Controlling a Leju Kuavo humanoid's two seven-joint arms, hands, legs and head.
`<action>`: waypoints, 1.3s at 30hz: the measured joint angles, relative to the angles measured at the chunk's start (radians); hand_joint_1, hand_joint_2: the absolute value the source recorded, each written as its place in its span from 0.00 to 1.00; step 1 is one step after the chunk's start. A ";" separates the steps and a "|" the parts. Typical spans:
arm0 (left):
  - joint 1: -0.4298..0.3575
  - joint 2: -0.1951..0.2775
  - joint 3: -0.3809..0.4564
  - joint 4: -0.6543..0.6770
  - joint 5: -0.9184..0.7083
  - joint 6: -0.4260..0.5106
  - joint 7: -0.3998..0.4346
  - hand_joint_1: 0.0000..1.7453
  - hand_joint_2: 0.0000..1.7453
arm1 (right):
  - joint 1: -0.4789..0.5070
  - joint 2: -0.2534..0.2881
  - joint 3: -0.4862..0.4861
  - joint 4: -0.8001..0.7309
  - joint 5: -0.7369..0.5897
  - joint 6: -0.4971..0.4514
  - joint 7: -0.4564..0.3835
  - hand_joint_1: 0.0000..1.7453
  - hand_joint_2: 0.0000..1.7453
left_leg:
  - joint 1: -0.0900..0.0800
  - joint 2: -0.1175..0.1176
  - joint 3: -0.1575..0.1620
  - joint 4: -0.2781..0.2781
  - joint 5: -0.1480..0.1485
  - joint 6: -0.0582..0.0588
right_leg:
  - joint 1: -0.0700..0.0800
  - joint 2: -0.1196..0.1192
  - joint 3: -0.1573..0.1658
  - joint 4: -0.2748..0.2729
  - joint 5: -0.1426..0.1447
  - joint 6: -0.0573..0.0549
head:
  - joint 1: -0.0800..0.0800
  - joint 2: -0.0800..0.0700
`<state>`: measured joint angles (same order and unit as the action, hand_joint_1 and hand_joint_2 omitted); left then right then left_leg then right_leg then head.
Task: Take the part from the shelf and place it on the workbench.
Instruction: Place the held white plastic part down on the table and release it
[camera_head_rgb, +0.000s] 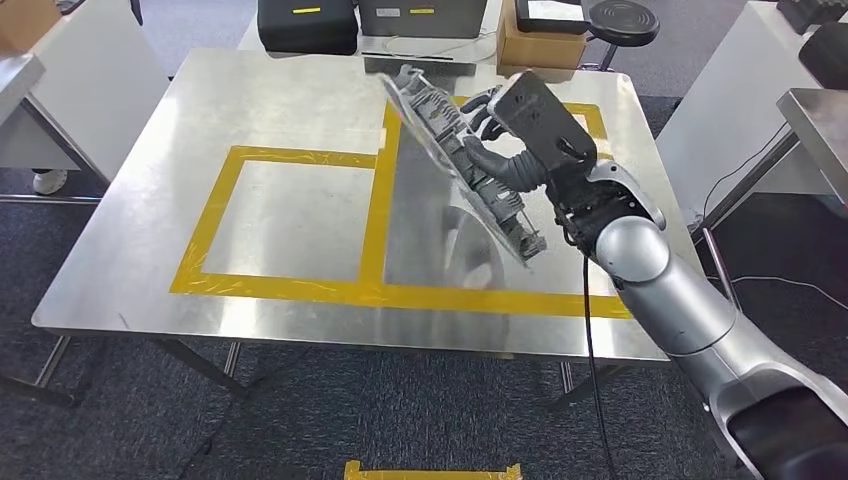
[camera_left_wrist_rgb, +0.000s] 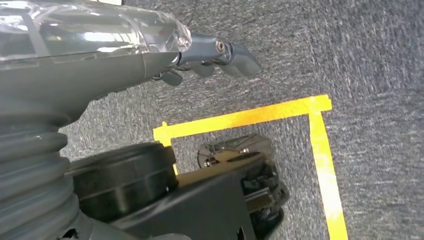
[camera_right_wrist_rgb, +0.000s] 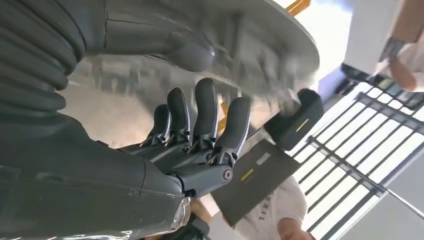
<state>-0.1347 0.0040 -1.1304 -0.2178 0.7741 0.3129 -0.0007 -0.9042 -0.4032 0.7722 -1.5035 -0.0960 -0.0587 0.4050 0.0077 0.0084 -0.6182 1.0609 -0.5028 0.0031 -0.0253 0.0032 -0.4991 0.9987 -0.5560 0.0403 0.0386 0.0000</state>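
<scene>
The part is a round grey wheel cover with ribs and bosses on one face. My right hand grips it by one edge and holds it tilted, above the right-hand yellow-taped box of the steel workbench. Its lower end hangs just over the tabletop. In the right wrist view the part lies beyond the thumb and the dark fingers of my right hand. My left hand hangs over the carpet floor with its fingers loosely apart, holding nothing.
Black cases and a cardboard box stand at the bench's far edge, beside a round black stool. Other tables flank it left and right. A person in a white shirt stands nearby. Yellow floor tape marks the carpet.
</scene>
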 joint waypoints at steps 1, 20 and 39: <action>-0.002 -0.002 -0.001 0.000 -0.003 -0.002 0.003 0.00 1.00 | -0.029 0.002 0.015 0.019 0.009 0.012 0.022 1.00 1.00 | 0.000 0.000 0.000 0.000 0.000 0.000 | 0.000 0.000 0.000 0.000 0.000 0.000 | 0.000 0.000; -0.011 -0.011 -0.015 0.000 -0.021 -0.010 0.019 0.00 1.00 | -0.279 0.041 0.256 0.327 0.245 0.239 0.291 1.00 1.00 | 0.000 -0.001 0.001 0.000 0.000 0.000 | 0.000 0.000 0.000 0.000 0.000 0.000 | 0.000 0.000; -0.005 -0.004 -0.015 0.000 -0.026 -0.008 0.015 0.00 1.00 | -0.216 -0.048 0.237 0.322 0.162 -0.007 0.212 1.00 1.00 | 0.000 -0.022 0.001 0.001 0.001 0.000 | 0.000 -0.008 0.002 0.000 0.000 0.000 | -0.001 0.000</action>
<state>-0.1398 0.0002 -1.1456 -0.2174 0.7485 0.3052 0.0146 -1.1198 -0.4516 1.0088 -1.1815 0.0659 -0.0655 0.6170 0.0080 -0.0132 -0.6170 1.0617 -0.5023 0.0028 -0.0256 -0.0046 -0.4966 0.9985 -0.5560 0.0404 0.0373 0.0000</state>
